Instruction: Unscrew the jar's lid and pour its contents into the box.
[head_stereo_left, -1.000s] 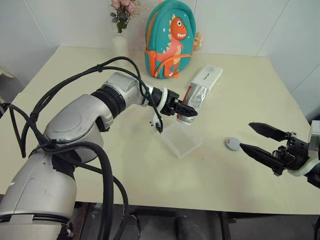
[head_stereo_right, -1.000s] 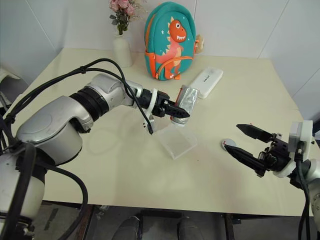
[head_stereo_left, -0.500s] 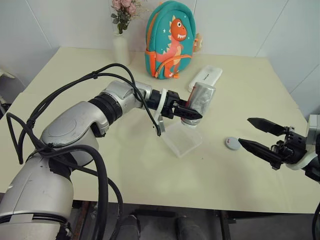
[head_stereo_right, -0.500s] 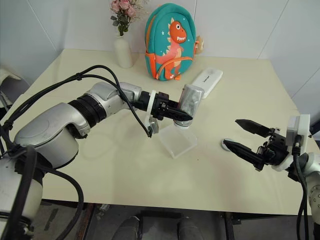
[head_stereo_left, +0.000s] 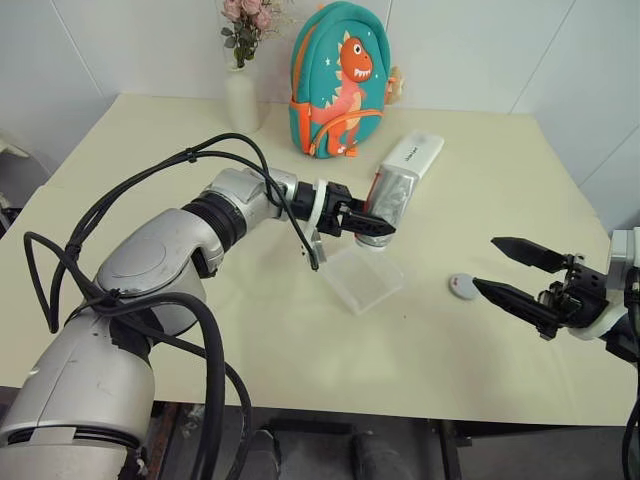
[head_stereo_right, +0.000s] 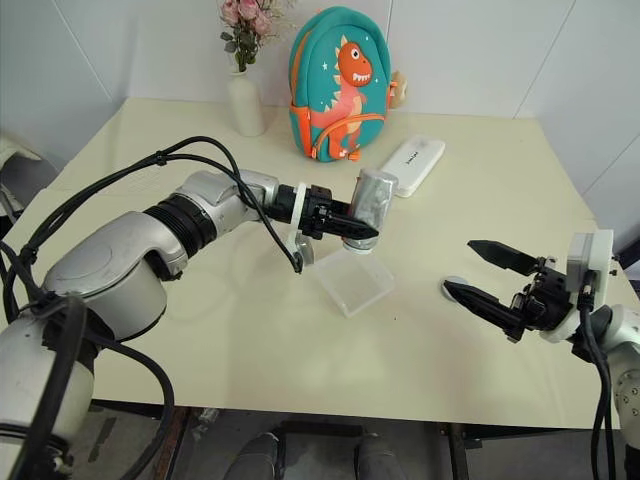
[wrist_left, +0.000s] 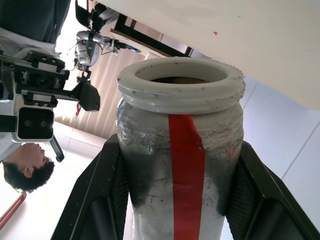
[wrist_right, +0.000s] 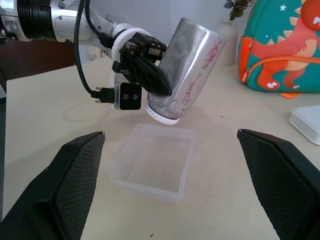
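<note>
I see my left claw (head_stereo_left: 378, 228) clamped on the jar (head_stereo_left: 392, 196), tipped mouth-down over the box (head_stereo_left: 362, 279); my right claw (head_stereo_left: 505, 270) gapes wide beside the lid (head_stereo_left: 462, 286).

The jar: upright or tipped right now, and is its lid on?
Tipped, lid off. The left gripper holds the jar mouth-down over the box; the lid lies on the table.

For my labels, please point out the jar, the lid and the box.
jar (wrist_right: 187, 70), right wrist view, silver side wall.
lid (head_stereo_left: 462, 286), left eye view, top face.
box (wrist_right: 182, 167), right wrist view, right wall.
</note>
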